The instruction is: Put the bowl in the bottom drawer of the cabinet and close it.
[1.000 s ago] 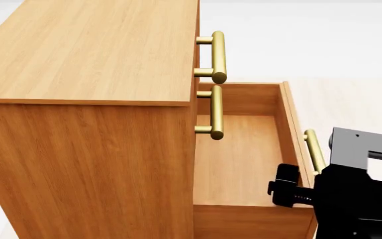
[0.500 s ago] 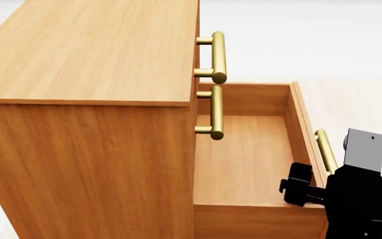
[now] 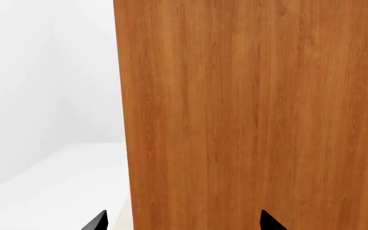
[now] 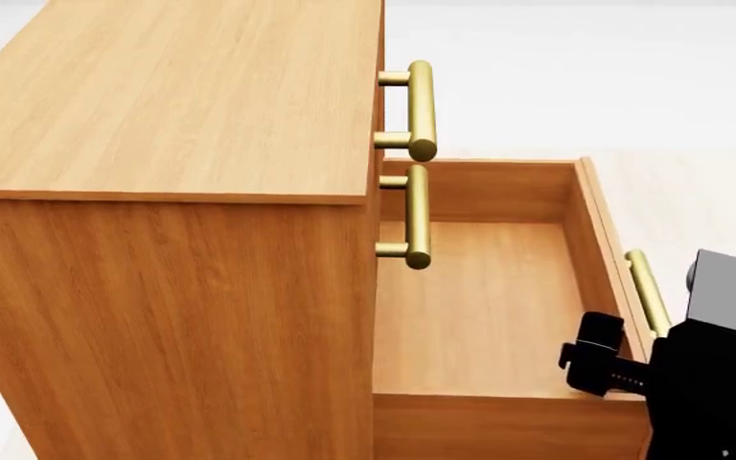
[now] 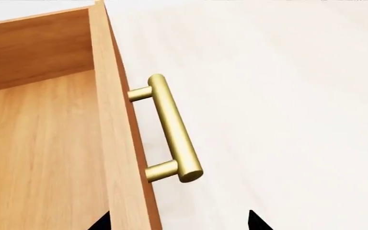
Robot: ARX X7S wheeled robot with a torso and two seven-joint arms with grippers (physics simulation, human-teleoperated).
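Woodgrain fills our view at nine o'clock: the cabinet (image 4: 164, 192) stands there, its flat top and side panel toward us. Our left wrist camera faces that side panel (image 3: 254, 115) closely, and only two dark tips of the left claw (image 3: 180, 223) show, well apart, so it is released and grasps nothing. At the cabinet's front, two brass handles (image 4: 420, 110) of the upper drawers sit closed. Toward four o'clock the bottom drawer (image 4: 471, 287) is pulled out, its floor bare. Its brass bar handle (image 5: 174, 129) lies on the front board, just ahead of the right claw (image 5: 178, 223), whose tips are spread either side of the board, released. We cannot see the bowl anywhere.
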